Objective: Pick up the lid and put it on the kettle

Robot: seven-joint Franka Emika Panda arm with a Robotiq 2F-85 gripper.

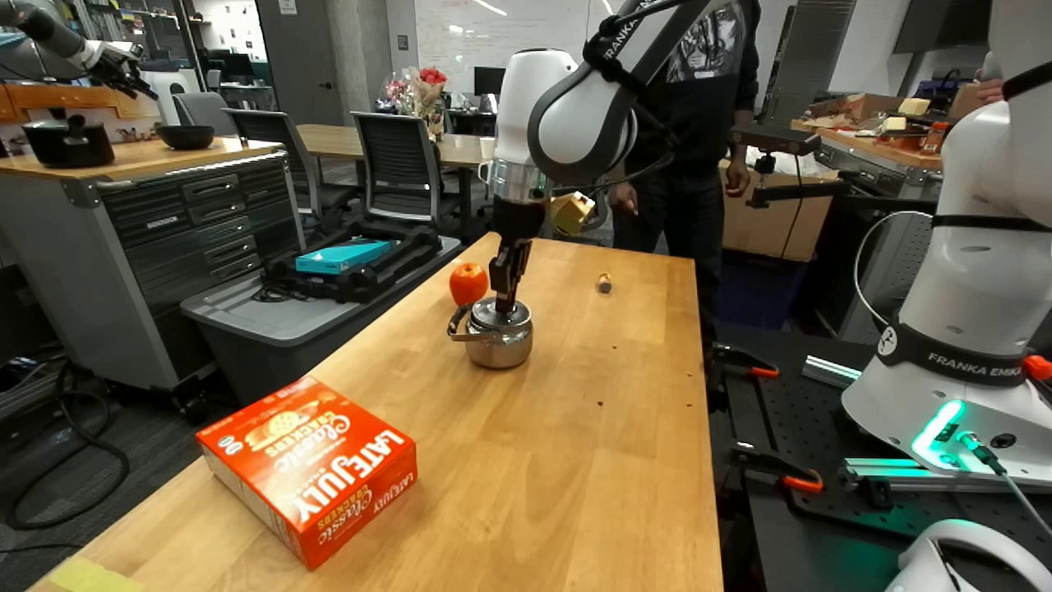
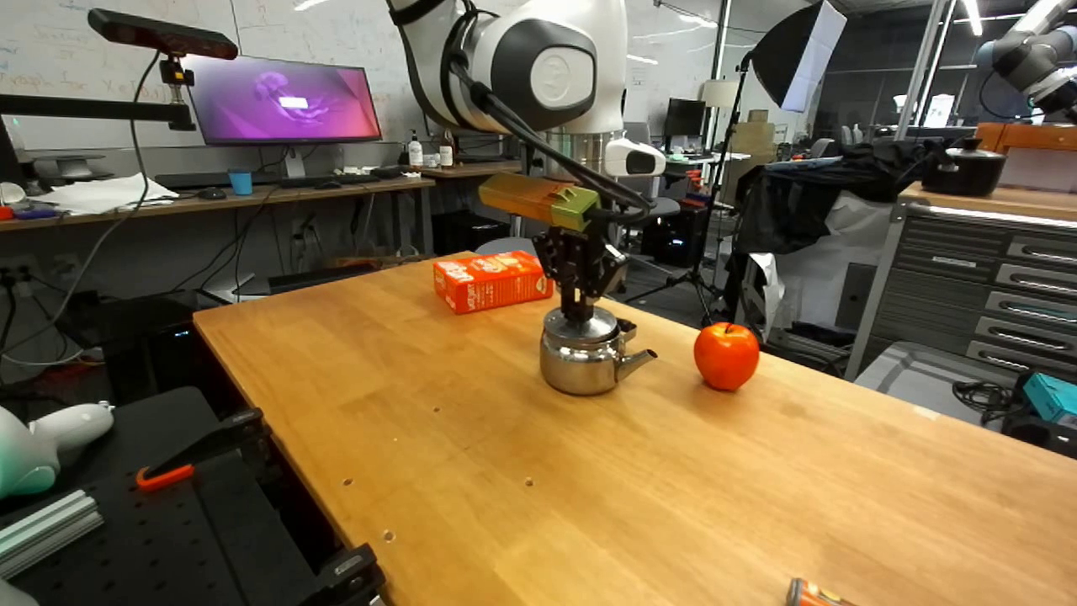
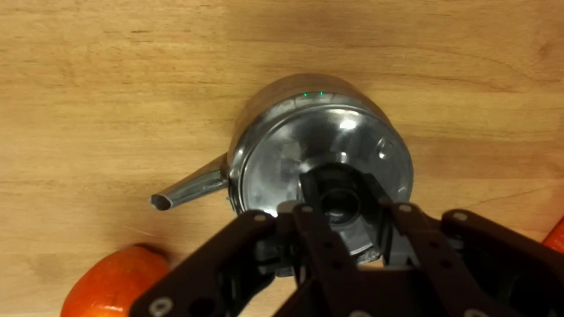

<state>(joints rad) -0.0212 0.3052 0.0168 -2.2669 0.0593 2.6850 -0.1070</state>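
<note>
The shiny silver kettle (image 1: 503, 353) stands upright on the wooden table; it also shows in an exterior view (image 2: 580, 370) and in the wrist view (image 3: 304, 83). Its spout (image 3: 189, 189) points toward the apple, and its handle is folded down to one side. The silvery round lid (image 3: 282, 158) is on the kettle's opening, also in an exterior view (image 2: 602, 324). I cannot tell whether it is fully seated. My gripper (image 3: 339, 189) points straight down with its fingers closed around the lid's dark knob. It shows in both exterior views (image 1: 506, 306) (image 2: 579, 313).
A red apple (image 1: 468, 284) (image 3: 116, 281) stands beside the kettle, near the spout. An orange-red cracker box (image 1: 308, 464) (image 2: 492, 282) lies on the table on the other side. A small orange-and-white cylinder (image 1: 605, 283) lies farther off. A person (image 1: 682, 148) stands past the table end.
</note>
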